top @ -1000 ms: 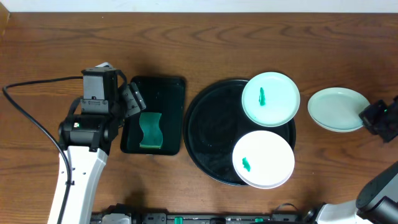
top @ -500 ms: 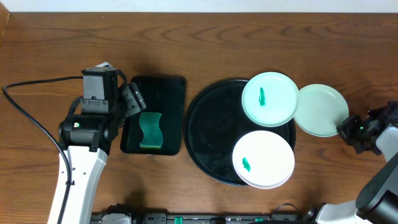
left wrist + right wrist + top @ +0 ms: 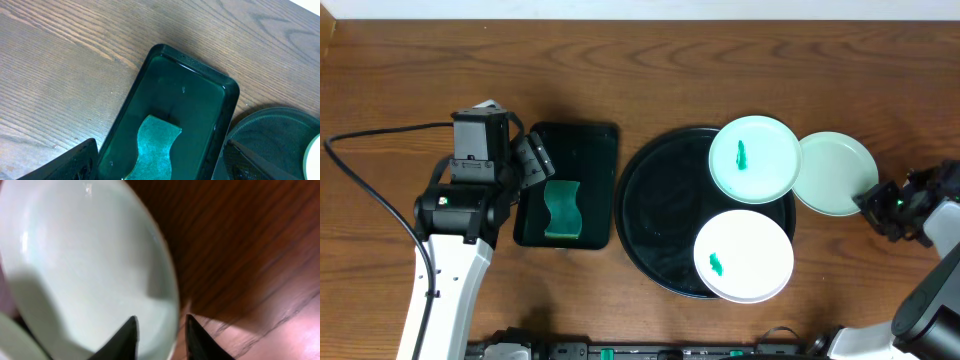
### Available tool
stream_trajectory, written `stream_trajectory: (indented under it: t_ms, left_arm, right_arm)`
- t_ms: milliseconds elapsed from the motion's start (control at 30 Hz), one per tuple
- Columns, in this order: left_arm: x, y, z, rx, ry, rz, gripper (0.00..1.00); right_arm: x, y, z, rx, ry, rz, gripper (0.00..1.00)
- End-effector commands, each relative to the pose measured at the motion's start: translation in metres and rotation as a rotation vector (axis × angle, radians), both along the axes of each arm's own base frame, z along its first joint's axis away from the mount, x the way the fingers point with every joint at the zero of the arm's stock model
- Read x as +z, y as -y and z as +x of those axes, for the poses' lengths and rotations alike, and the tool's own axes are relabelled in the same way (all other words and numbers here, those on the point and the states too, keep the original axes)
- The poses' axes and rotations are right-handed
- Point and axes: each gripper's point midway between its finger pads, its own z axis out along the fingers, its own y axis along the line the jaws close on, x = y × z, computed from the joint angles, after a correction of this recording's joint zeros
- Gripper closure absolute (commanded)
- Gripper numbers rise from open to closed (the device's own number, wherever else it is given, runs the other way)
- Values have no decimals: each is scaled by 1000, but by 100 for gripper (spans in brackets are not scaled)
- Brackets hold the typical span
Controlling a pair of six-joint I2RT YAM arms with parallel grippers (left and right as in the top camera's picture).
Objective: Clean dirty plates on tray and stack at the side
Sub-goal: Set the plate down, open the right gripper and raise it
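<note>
Clean plate (image 3: 835, 172) (by right jaws) slid toward tray (image 3: 660, 210).

A small dark green tray (image 3: 582, 150) with round corners and a raised edge sits flat on the brown wooden tabletop (image 3: 620, 70). Inside the tray lies a green sponge (image 3: 561, 209) with wavy sides, flat on the tray's floor, in the half of the tray nearest the bottom of the overhead view. The tray's floor is shiny, and the tabletop's wood grain runs in long lines all around the tray.
</note>
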Motion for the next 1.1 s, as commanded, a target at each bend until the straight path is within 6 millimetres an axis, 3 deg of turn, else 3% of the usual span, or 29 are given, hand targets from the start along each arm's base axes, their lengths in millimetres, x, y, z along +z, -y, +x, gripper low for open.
stream_trajectory:
  t_ms: [0, 167, 233, 333, 533, 700, 1067]
  left_arm:
    - [5, -3, 2, 3, 9, 12, 20]
    - [5, -3, 2, 3, 9, 12, 20]
    - [5, -3, 2, 3, 9, 12, 20]
    - [5, -3, 2, 3, 9, 12, 20]
    - [5, -3, 2, 3, 9, 12, 20]
    - [5, -3, 2, 3, 9, 12, 20]
    - [5, -3, 2, 3, 9, 12, 20]
  right_arm:
    - [39, -2, 28, 47, 92, 21, 61]
    - [84, 1, 36, 163, 48, -56, 59]
    - [103, -9, 38, 257, 19, -106, 61]
    - [115, -29, 45, 384, 12, -157, 62]
    - [109, -62, 54, 561, -72, -350, 65]
    - [107, -75, 66, 623, -99, -511, 61]
    - [93, -107, 84, 687, -12, -488, 67]
